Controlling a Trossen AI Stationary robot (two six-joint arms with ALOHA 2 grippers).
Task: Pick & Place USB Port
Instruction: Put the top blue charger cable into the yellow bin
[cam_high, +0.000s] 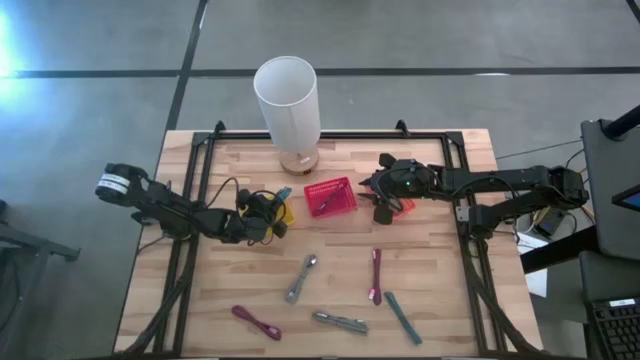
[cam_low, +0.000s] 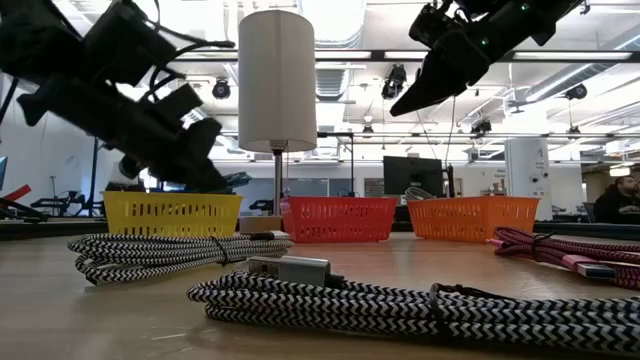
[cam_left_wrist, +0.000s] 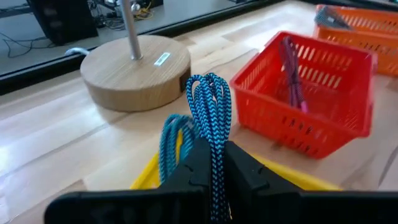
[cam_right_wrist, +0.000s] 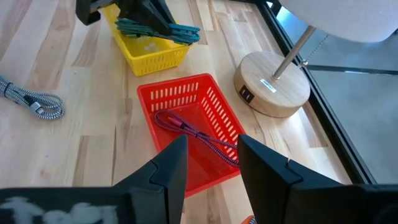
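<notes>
1. Striped cable (cam_low: 400, 305) lies nearest the low camera, its far end cut off.
2. Left gripper (cam_left_wrist: 211, 163) pinches a blue cable (cam_left_wrist: 208, 115) over the yellow basket (cam_right_wrist: 149, 50).
3. Right gripper (cam_right_wrist: 208, 165), jaws spread, hovers over the orange basket (cam_right_wrist: 186, 102), partly hiding it.

Blue-black braided cable (cam_left_wrist: 210, 118), yellow basket (cam_right_wrist: 148, 45), red basket (cam_right_wrist: 194, 127) with purple cable (cam_right_wrist: 193, 134), orange basket (cam_low: 472, 217).
</notes>
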